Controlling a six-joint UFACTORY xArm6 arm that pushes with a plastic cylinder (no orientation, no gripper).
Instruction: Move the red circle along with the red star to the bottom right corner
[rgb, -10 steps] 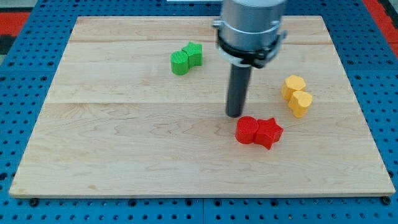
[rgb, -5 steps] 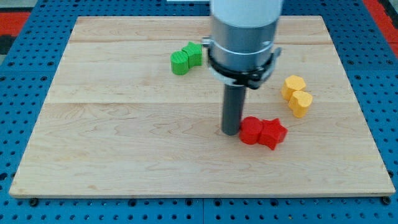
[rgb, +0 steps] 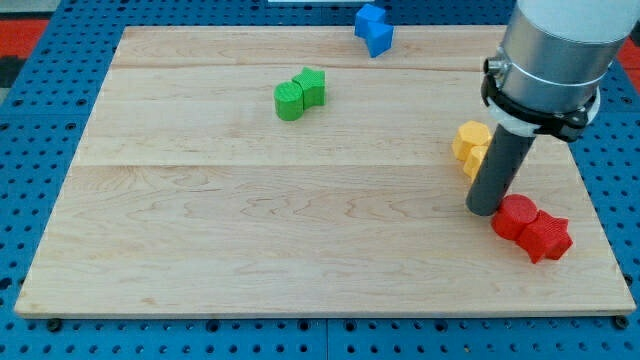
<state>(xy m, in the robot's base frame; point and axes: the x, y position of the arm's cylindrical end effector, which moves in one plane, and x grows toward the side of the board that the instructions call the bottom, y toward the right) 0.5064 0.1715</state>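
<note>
We bring my tip (rgb: 485, 209) down on the wooden board (rgb: 250, 230), where it stands at about ten o'clock of the red circle (rgb: 514, 216), touching or all but touching its edge. The tool is a plain rod with nothing to open or close, and it holds nothing. The red star (rgb: 546, 237) sits pressed against the circle at its four o'clock, and the pair lies near the board's corner at the view's bottom right. At twelve o'clock of my tip, partly hidden by the rod, sit the yellow blocks (rgb: 469, 144). Far off at ten o'clock lie two joined green blocks (rgb: 300, 93), and the blue blocks (rgb: 373, 27) rest at the board's top edge.
</note>
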